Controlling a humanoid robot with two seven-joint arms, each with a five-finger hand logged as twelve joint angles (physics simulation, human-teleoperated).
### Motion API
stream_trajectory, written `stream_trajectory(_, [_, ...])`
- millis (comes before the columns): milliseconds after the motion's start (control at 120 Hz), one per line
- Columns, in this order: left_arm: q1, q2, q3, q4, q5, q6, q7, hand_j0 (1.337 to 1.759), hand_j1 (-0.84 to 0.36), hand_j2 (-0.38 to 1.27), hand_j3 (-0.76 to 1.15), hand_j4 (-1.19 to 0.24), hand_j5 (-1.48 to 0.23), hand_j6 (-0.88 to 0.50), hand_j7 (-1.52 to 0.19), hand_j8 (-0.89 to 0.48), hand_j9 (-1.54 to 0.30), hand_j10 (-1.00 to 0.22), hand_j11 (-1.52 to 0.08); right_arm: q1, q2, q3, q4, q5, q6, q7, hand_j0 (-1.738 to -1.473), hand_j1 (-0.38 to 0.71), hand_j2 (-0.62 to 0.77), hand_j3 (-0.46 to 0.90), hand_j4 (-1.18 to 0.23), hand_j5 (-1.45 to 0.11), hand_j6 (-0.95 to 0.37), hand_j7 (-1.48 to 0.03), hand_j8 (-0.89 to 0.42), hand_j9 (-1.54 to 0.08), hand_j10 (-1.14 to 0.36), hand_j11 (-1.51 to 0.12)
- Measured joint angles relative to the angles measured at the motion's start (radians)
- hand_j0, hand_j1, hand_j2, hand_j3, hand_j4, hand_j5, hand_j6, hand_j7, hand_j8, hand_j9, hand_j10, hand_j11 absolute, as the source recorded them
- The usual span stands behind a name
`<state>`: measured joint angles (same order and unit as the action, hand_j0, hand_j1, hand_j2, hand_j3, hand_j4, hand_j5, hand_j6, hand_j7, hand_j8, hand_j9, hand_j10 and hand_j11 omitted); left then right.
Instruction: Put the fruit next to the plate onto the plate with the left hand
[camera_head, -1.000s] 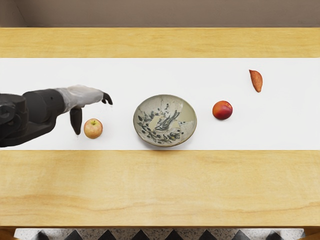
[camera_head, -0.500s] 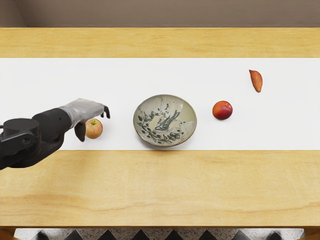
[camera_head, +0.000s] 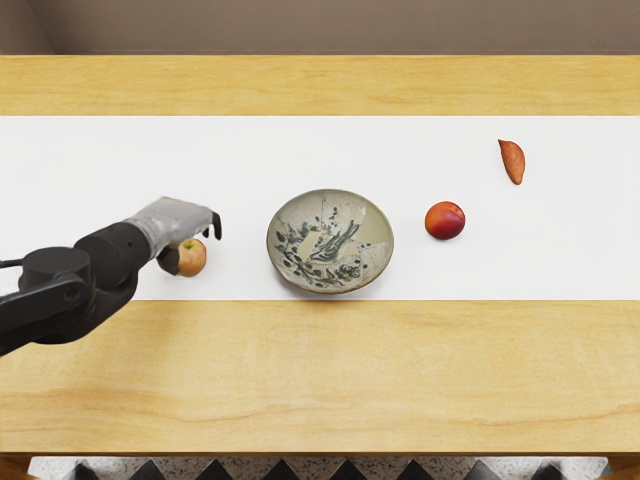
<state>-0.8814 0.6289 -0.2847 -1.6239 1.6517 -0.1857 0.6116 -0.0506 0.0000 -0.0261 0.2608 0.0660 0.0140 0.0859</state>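
I had the left hand (camera_head: 180, 225) draped over the apple (camera_head: 194, 258), which sat on the white runner (camera_head: 100, 160) just left of the plate (camera_head: 376, 214), clear of its rim. The thumb (camera_head: 170, 262) lay against the apple's left flank. The fingers (camera_head: 214, 227) arched over the top and ended beyond its far side, spread loosely rather than pinching. As far as I could judge, nothing was gripped and the apple rested on the surface (camera_head: 320, 370).

I took this to be the grasp step, with the reach finished and the closing not yet made. The next move called for curling the fingers down behind the apple to trap it against the thumb. After that would come a lift high enough to clear the plate's raised edge, then a short carry to the right. A round fruit could easily roll out of a half-closed hand, so I wanted a firm squeeze before lifting.

A red fruit (camera_head: 445, 220) lay right of the plate and a sweet potato (camera_head: 512, 161) farther off. Neither was within this arm's business. The right arm was out of view.
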Motion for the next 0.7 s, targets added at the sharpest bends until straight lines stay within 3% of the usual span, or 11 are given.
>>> stream_trajectory(75, [0.000,-0.005,0.011,0.006,0.002,-0.001,0.000,1.656,-0.22,0.03,0.00,-0.42,-0.57,-0.42,-0.57,-0.43,-0.56,-0.43,-0.56,0.000,0.000,0.000,0.000,0.000,0.000,0.000,-1.658,-0.31,-0.01,0.00,-0.04,-0.05,-0.04,-0.05,-0.04,-0.05,-0.04,-0.05])
stream_trajectory(267, [-0.001,-0.006,0.028,0.015,0.003,0.004,-0.001,1.657,-0.19,0.08,0.00,-0.45,-0.56,-0.45,-0.56,-0.45,-0.57,-0.45,-0.57,0.000,0.000,0.000,0.000,0.000,0.000,0.000,-1.658,-0.31,-0.01,0.00,-0.04,-0.05,-0.04,-0.05,-0.04,-0.05,-0.04,-0.05])
stream_trajectory(467, [-0.001,-0.006,0.047,0.032,0.007,0.008,-0.001,1.654,-0.27,0.22,0.00,-0.64,-0.71,-0.46,-0.75,-0.42,-0.78,-0.60,-0.78,0.000,0.000,0.000,-0.001,0.000,0.000,0.000,-1.658,-0.31,-0.01,0.00,-0.04,-0.05,-0.04,-0.05,-0.04,-0.05,-0.04,-0.05])
stream_trajectory(550, [0.002,-0.006,0.049,0.040,0.006,0.009,-0.001,1.651,-0.27,0.16,0.00,-0.67,-0.75,-0.45,-0.81,-0.39,-0.84,-0.62,-0.84,0.001,0.000,0.000,-0.001,0.000,0.000,0.000,-1.658,-0.31,-0.01,0.00,-0.04,-0.05,-0.04,-0.05,-0.04,-0.05,-0.04,-0.05])
stream_trajectory(700, [0.001,-0.007,0.050,0.054,0.003,0.009,-0.001,1.646,-0.30,0.26,0.00,-0.64,-0.87,-0.37,-0.92,-0.36,-0.95,-0.67,-0.96,0.001,0.000,0.000,-0.001,0.000,0.000,0.001,-1.658,-0.31,-0.01,0.00,-0.04,-0.05,-0.04,-0.05,-0.04,-0.05,-0.04,-0.05])
